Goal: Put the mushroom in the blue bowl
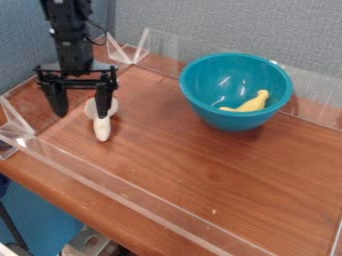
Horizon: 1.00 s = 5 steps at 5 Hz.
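Observation:
The mushroom lies on its side on the wooden table at the left, cream stem toward the camera and orange-red cap partly behind a finger. My gripper hangs pointing down just above it, open, its black fingers spread wide with the cap end of the mushroom near the right finger. Nothing is held. The blue bowl stands at the right back, apart from the gripper, with a yellow curved piece inside.
Low clear acrylic walls fence the wooden table top, with a corner at the front left. A blue-grey fabric wall stands behind.

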Tool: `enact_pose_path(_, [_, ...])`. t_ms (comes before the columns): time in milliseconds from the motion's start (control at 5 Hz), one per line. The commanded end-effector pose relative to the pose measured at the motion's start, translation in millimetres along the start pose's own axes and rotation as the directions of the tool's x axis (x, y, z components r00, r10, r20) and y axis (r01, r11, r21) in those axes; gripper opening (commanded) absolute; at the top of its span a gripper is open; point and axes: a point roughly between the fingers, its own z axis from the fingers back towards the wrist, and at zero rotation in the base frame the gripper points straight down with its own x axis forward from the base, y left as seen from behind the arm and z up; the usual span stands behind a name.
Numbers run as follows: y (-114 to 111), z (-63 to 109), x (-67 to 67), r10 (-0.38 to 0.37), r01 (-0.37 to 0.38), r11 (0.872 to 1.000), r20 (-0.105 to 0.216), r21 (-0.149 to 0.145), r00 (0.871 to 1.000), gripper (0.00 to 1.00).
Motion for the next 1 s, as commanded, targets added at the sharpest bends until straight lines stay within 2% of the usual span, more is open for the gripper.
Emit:
enact_pose_path(0, [-9.9, 9.4, 11.1, 0.007, -0.007, 1.0, 0.059, 0.005, 0.998, 1.0])
enact_pose_path(400, [-19.6, 6.1, 24.1, -0.003, 0.002, 1.0, 0.081, 0.018, 0.997, 1.0])
enact_pose_path(800, [-15.1, 3.3, 32.1, 0.037, -0.041, 0.998, 0.108, 0.038, 0.993, 1.0])
